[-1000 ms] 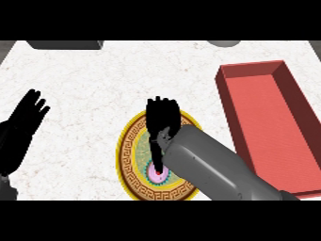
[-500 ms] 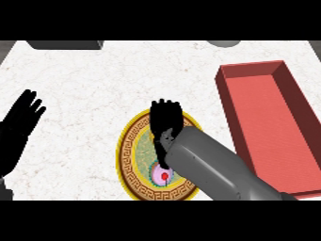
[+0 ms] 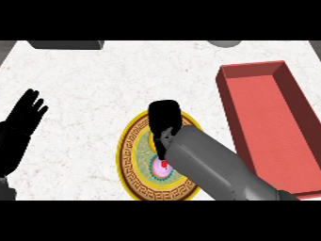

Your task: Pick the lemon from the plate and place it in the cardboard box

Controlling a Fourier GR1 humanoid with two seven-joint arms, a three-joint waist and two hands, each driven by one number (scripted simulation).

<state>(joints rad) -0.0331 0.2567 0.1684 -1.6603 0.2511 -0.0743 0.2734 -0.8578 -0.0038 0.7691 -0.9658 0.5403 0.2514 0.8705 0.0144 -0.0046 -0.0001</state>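
Two hands are seen: the right hand [image 3: 164, 117] is curled down over the far part of the plate [image 3: 133, 155], and the lemon cannot be seen, being presumably hidden beneath it, so whether it is held cannot be told. The left hand [image 3: 20, 124] rests open at nine o'clock, fingers up. A slip is judged possible if the fruit is lifted before it is properly enclosed. The box [image 3: 274, 122] lies at three o'clock; its near wall could be clipped during the carry.
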